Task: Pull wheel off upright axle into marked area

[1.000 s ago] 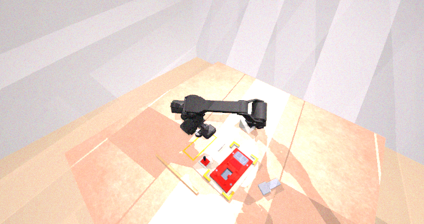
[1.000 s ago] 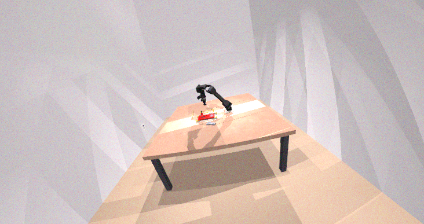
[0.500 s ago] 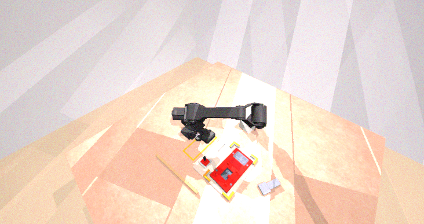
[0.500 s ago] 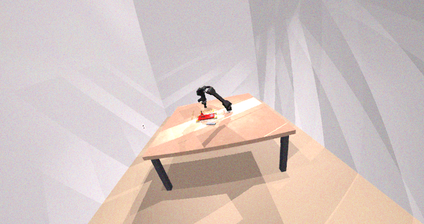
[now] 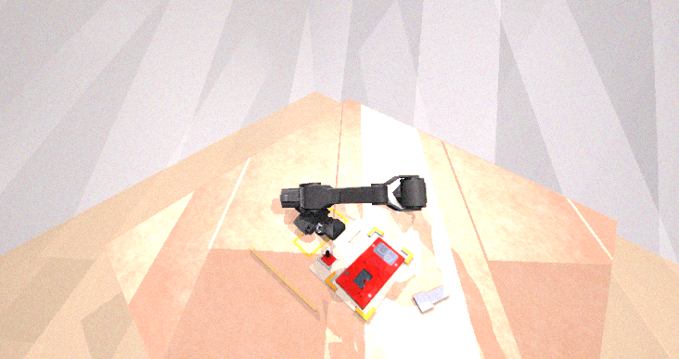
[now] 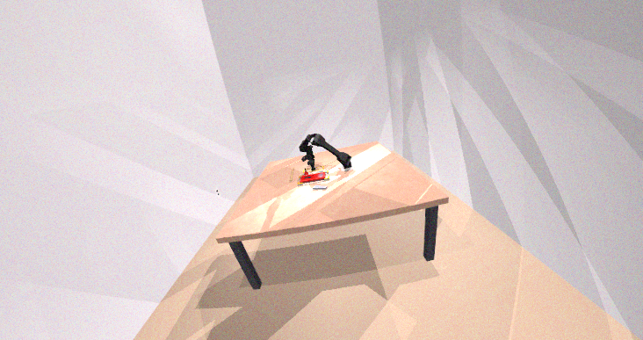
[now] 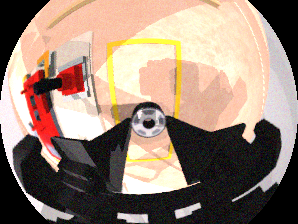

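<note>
Top view: gripper (image 5: 319, 227) hangs over the yellow marked area (image 5: 307, 246); the bare axle (image 5: 326, 253) stands just beside it. Exterior: too small to judge. Wrist: fingers clamp the wheel (image 7: 148, 121) above the yellow outline. Pull-off looks done; lowering and release remain.

Tan table (image 5: 522, 271) carries red board (image 5: 370, 271), thin wooden stick (image 5: 282, 279), yellow-outlined marked area (image 5: 306, 246), possibly grey block (image 5: 429, 299).

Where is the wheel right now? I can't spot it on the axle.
In the wrist view the wheel sits clamped in the tool, over the yellow marked area, with the red axle stand off to its left.
</note>
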Action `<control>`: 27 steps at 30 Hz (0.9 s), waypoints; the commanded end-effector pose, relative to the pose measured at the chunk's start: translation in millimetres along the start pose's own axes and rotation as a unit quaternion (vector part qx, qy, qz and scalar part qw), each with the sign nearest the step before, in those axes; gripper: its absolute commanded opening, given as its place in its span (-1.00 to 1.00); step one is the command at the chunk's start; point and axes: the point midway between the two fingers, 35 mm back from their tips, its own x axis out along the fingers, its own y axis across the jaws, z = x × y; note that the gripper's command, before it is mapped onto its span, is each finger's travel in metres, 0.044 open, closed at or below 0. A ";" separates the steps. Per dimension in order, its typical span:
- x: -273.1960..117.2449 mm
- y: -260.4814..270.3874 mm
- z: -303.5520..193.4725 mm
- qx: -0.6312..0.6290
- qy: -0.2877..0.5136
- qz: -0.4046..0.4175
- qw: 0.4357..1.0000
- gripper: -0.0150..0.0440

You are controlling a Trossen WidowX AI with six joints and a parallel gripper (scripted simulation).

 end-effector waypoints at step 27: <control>-101.6 28.7 -71.9 0.003 0.001 0.000 1.000 1.00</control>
